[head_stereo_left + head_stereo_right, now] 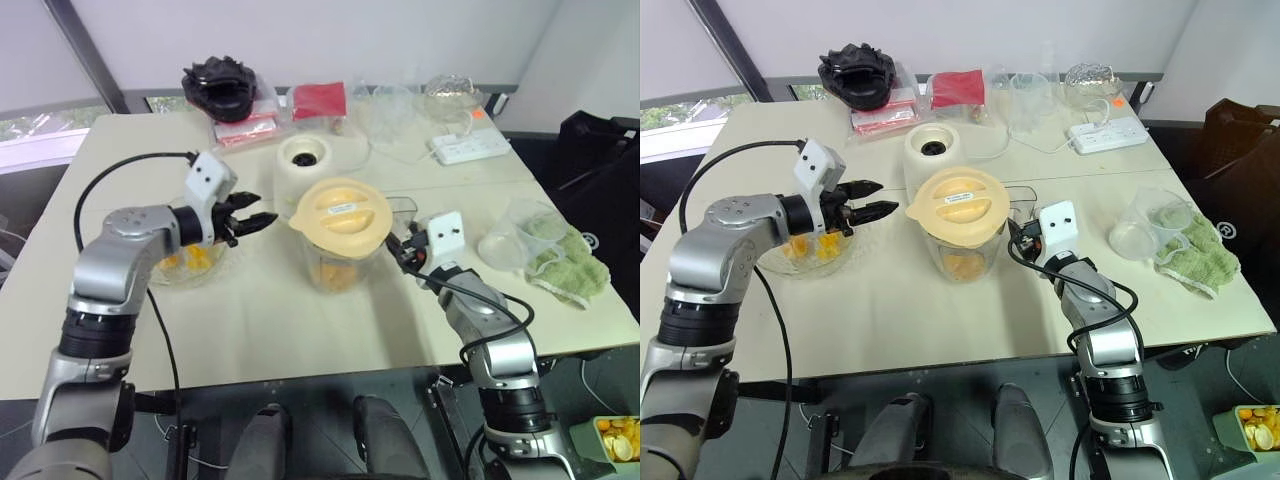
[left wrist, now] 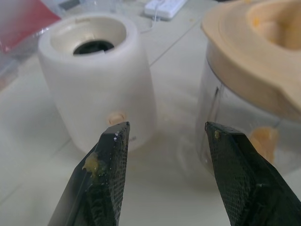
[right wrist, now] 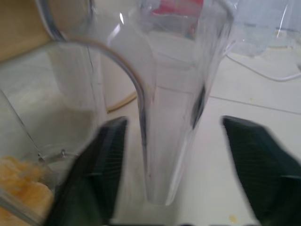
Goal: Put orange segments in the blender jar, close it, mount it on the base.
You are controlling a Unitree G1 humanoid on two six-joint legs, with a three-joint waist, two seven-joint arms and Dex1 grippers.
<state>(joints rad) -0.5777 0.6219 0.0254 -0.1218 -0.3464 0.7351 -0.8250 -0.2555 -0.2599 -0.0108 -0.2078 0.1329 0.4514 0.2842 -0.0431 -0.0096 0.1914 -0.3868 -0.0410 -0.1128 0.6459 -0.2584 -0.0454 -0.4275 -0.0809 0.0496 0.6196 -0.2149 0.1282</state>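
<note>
At frame centre the lidded blender jar [image 1: 340, 250] holds orange segments [image 1: 335, 275]; the right gripper [image 3: 178, 174] straddles its handle [image 3: 171, 117], fingers apart. Left gripper [image 1: 250, 215] gapes empty.

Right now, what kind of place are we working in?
Probably a makeshift test bench for kitchen tasks, not a real kitchen: a plain table holding the blender jar and base, a power strip, and stray packets.

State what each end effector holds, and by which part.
Nothing is held yet. The left end effector is open and empty. The right end effector straddles the blender jar's handle, fingers not touching it.
</note>
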